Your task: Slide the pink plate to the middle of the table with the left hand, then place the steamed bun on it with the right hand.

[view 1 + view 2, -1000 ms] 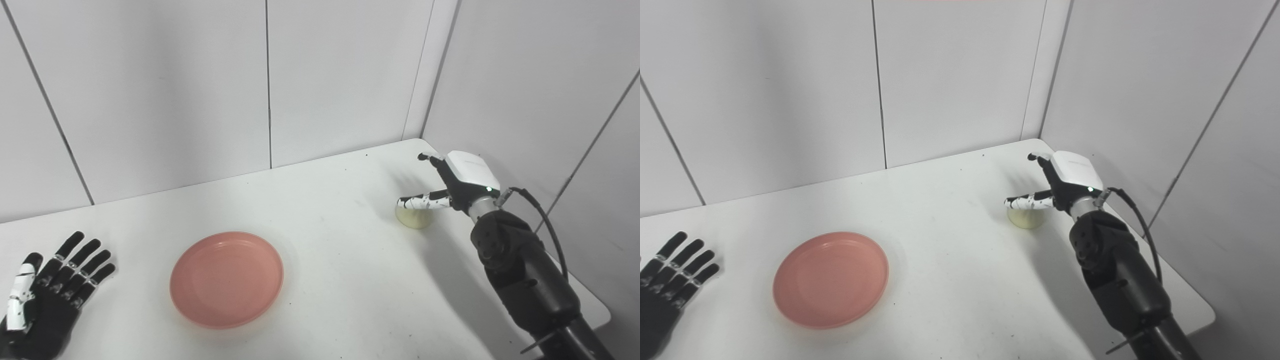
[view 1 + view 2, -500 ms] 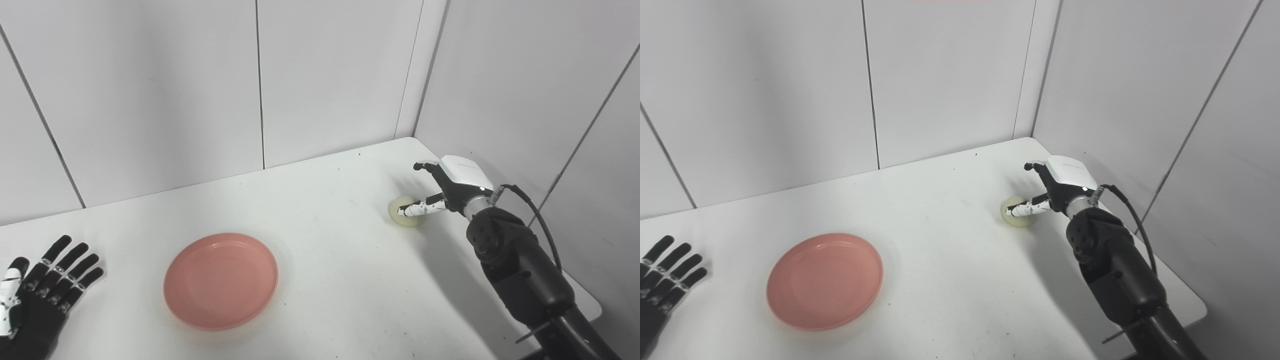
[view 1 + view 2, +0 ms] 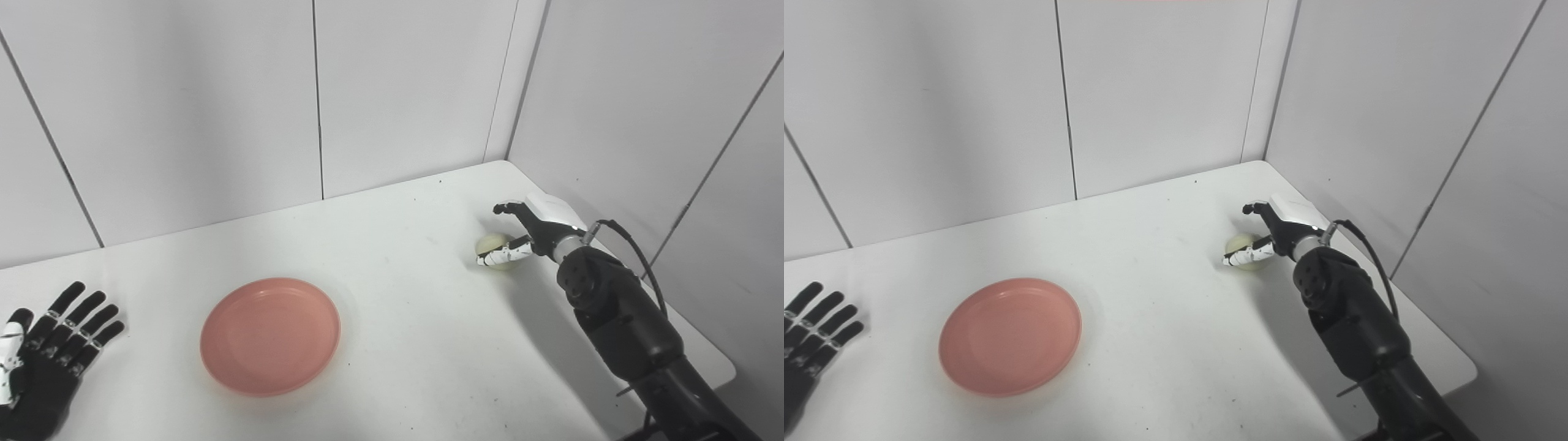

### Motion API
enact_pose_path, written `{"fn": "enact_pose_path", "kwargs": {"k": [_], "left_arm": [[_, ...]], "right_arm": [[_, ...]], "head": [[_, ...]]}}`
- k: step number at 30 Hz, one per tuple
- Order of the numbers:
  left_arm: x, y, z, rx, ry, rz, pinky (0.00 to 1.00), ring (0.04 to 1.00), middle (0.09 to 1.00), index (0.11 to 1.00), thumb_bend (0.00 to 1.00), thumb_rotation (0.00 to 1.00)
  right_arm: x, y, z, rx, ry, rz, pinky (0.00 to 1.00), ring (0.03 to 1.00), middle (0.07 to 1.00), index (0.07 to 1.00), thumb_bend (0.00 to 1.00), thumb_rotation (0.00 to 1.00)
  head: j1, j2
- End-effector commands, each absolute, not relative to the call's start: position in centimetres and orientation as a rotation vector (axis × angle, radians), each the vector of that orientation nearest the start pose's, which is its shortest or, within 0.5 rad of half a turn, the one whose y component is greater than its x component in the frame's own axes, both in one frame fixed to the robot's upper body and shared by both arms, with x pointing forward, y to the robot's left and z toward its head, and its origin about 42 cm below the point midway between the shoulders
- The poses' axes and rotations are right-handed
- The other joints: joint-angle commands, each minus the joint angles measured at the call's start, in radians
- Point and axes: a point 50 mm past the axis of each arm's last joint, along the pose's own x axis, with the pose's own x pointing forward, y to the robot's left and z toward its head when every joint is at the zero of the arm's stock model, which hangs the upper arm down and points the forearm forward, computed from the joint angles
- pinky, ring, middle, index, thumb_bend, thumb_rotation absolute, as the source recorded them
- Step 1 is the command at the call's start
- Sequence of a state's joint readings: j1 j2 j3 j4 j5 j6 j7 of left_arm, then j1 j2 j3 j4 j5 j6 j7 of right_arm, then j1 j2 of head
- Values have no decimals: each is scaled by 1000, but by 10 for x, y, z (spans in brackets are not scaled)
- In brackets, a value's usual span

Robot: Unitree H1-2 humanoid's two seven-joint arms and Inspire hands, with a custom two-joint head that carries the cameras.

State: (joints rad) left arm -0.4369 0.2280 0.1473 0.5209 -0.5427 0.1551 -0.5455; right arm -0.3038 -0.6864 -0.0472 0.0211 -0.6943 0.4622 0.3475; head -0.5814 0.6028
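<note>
Bun (image 3: 495,251) on white table (image 3: 416,343), seemingly ungripped.

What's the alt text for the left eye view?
The right hand curls around a pale steamed bun near the far right of a white table. A pink plate sits empty left of centre, and the left hand rests open at the left edge.

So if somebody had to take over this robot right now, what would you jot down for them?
Left robot hand: open, fingers spread, resting at the table's near left, holding nothing.
Right robot hand: over the steamed bun near the far right corner, thumb along its front; no firm grip visible.
Pink plate: left of centre, nothing on it.
Done: nothing certain; the plate may want sliding further right.
Left: grasp the bun, carry it over, set it on the plate.
</note>
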Motion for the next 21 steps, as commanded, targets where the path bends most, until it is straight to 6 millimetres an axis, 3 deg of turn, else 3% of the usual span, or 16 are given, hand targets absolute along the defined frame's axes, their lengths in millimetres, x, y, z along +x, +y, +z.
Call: {"fn": "enact_pose_path", "kwargs": {"k": [1,6,15,21], "left_arm": [[385,298,71,-425,291,-331,798,808,830,849,522,878],[384,297,72,-418,288,-335,803,810,832,850,525,886],[383,297,73,-414,285,-341,817,820,843,857,530,893],[383,298,74,-415,284,-341,811,816,838,855,528,896]], "right_arm": [[373,-440,274,-1264,252,-245,703,861,860,820,1000,458],[380,-441,271,-1309,261,-211,662,807,827,815,1000,477],[387,-448,265,-1319,303,-202,643,814,830,811,1000,470],[384,-450,265,-1294,309,-203,624,805,822,816,1000,413]], "head": [[1,1],[2,7],[1,11],[2,17]]}}
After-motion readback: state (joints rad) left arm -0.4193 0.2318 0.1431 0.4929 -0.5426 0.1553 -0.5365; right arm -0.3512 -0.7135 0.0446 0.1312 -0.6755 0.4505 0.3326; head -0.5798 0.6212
